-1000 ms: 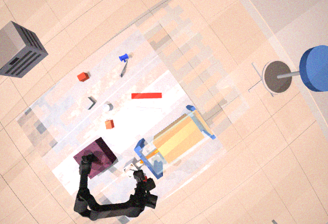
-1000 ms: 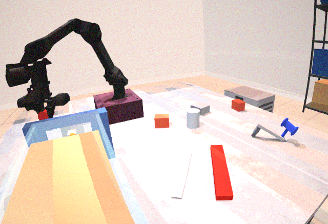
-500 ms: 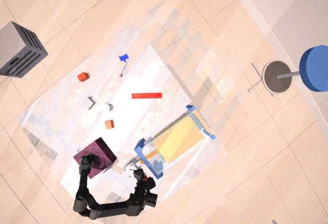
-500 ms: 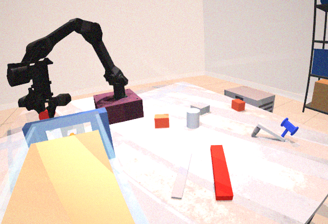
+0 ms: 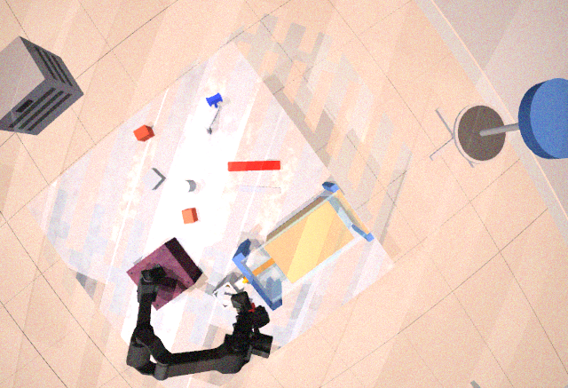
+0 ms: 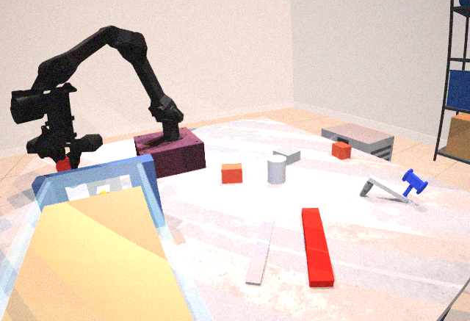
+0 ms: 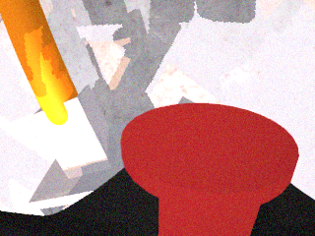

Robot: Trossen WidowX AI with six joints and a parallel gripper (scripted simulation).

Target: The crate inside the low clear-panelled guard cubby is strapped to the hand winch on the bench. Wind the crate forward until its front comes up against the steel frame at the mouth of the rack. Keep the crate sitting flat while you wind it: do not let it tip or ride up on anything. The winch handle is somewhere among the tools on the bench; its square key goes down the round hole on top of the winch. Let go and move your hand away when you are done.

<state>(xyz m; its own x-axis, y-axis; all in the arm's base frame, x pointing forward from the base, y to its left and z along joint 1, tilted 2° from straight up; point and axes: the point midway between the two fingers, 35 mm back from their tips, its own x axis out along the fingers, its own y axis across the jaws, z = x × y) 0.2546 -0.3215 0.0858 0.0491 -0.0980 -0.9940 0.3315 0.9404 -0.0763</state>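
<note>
My gripper (image 5: 248, 304) (image 6: 64, 160) is shut on the red knob (image 6: 62, 165) (image 7: 211, 157) of the winch handle, just outside the mouth of the rack. The winch (image 5: 227, 288) is a pale grey block under the handle, partly hidden by my hand. An orange strap (image 5: 263, 266) (image 7: 35, 53) runs from it through the blue steel frame (image 5: 240, 256) (image 6: 95, 172) to the yellow-orange crate (image 5: 309, 239) (image 6: 87, 242). The crate sits flat inside the clear-panelled cubby. In the overhead view a short gap with strap shows between the crate's front and the frame.
On the bench lie a blue-headed tool with a grey shaft (image 5: 213, 100) (image 6: 413, 181), a red bar (image 5: 253, 165) (image 6: 316, 247), a thin grey strip (image 6: 260, 253), two orange cubes (image 5: 143, 132) (image 5: 189, 215), a grey cylinder (image 5: 191, 186) (image 6: 276, 168) and a grey bracket (image 5: 155, 178). The arm's maroon base (image 5: 169, 265) stands left of the rack.
</note>
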